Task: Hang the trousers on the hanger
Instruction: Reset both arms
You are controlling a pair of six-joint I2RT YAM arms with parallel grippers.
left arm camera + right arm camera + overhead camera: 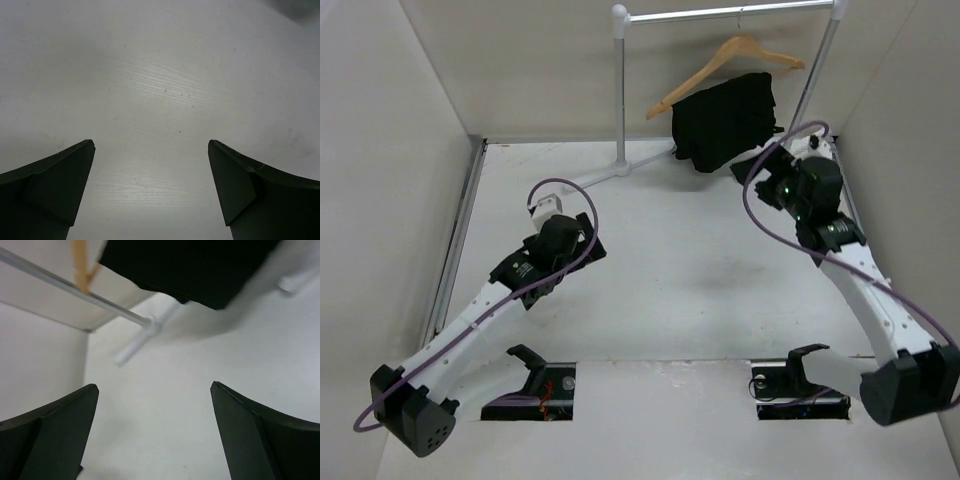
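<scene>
The black trousers (pixel 725 120) hang folded over the bottom bar of the light-brown wooden hanger (pixel 725 62), which hangs tilted by its hook from the grey rail (pixel 720 12) at the back. My right gripper (pixel 760 162) is open and empty, raised and just right of the trousers' lower edge. In the right wrist view its jaws (pixel 154 386) stand wide apart over bare table, with the trousers (pixel 190 270) and a hanger end (pixel 80 270) above. My left gripper (pixel 151 145) is open and empty over bare table, at mid-left in the top view (pixel 556 232).
The rail's upright post (pixel 620 90) and its foot pipes (pixel 620 170) stand on the white table at the back. White walls close in left, right and behind. Two cut-outs hold the arm bases at the near edge (pixel 530 385).
</scene>
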